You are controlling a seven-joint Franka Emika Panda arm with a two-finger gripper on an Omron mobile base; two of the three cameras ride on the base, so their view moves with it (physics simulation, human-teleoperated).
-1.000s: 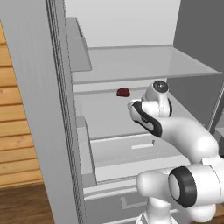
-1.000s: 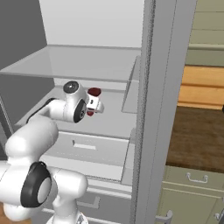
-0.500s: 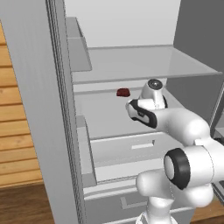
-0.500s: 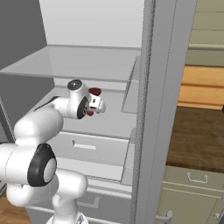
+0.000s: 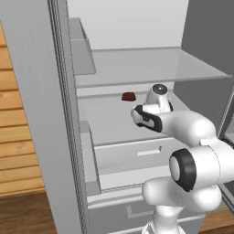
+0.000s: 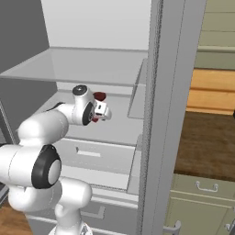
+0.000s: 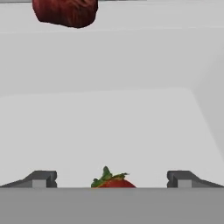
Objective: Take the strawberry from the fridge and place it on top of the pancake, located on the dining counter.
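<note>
Reaching into the fridge point(image 5: 59, 114), the gripper point(image 7: 111, 178) had its fingers point(image 7: 41, 178) wide open. Between them lay the strawberry point(image 7: 113, 180) on the middle shelf point(image 5: 105, 125), touching neither. Farther back on that shelf sat a dark red lump point(image 7: 65, 12).

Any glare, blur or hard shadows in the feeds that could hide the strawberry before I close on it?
Hand view: even flat light, no glare, mild softness; strawberry sits between the open tool tips, cut by the bottom band; dark red item cropped at top. Left base view: sharp, soft shading under the fridge shelf. Right base view: arm partly hides the strawberry.
</note>
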